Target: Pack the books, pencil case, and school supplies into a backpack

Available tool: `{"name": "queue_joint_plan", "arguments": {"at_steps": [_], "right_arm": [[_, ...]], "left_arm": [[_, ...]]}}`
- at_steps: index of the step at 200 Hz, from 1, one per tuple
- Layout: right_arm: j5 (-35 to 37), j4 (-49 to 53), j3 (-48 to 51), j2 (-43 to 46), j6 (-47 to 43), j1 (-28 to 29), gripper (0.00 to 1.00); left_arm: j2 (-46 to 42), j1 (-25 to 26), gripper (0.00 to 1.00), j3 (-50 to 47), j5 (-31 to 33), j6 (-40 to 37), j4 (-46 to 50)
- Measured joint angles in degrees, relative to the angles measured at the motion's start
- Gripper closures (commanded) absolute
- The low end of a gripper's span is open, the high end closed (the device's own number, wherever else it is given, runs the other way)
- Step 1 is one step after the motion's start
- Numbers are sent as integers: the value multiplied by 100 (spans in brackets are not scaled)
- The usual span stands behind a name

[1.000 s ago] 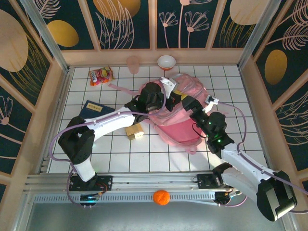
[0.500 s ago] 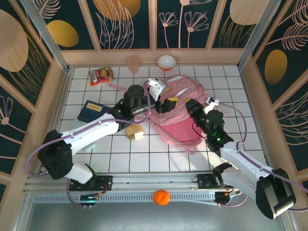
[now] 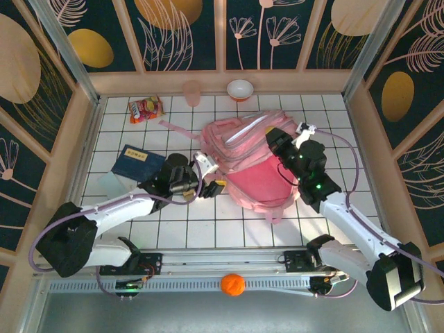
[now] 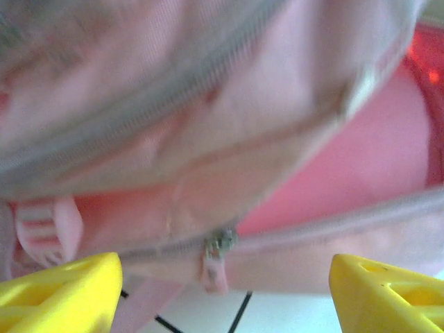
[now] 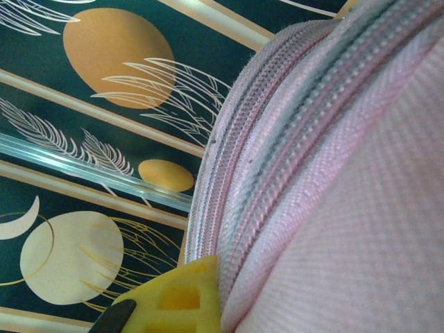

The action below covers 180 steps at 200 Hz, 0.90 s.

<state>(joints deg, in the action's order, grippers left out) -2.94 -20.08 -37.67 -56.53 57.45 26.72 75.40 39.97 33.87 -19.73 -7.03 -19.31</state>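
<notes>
Top view: the left fingers (image 3: 211, 184) have pulled back off the bag (image 3: 243, 149) to the bench (image 3: 173, 229) just beside its near-left edge, and they went from closed to wide as they left. The left wrist view has them (image 4: 62, 291) spread with nothing between, facing a zip pull (image 4: 216, 257) on the bag's side. Over the same second the right fingers (image 3: 272, 141) went from wide to closed at the bag's far-right edge. The right wrist view shows one yellow finger (image 5: 182, 300) pressed against a zip seam (image 5: 277, 166), so I judge they are pinching the fabric there. The bag itself still stands about as high as before. That reads as a hand-over: if the left arm carried anything to the bag, it has been let go, and the right arm now holds the edge, probably to keep the mouth open or to shift the bag. Packing is far from done: the book lies on the bench well left of the bag, with a teal square (image 3: 111, 182) just beside it. With the left fingers free, fetching the small beige block looks the likely next step
</notes>
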Motion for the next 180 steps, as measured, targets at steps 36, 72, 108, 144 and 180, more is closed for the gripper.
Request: {"name": "queue_joint_plan", "arguments": {"at_steps": [36,72,108,144,180], "right_arm": [[-101,125,-197,-111,-87,-17,100],[-326,286,-372,-181,-160,-118,100],[-450,345,-387,-181,-162,-144,100],[-514,363,-387,-181,-157,-175,100],[-566,387,-387,-181,-146,-247,100]], "left_arm": [[358,-2,25,-120,201,-260,-378],[649,-2,31,-177,435,-354,-922],[992,0,37,-210,363,-404,-1473],[1156,-2,57,-210,317,-505,-1676],[1163,-2,86,-210,326,-557,-1707]]}}
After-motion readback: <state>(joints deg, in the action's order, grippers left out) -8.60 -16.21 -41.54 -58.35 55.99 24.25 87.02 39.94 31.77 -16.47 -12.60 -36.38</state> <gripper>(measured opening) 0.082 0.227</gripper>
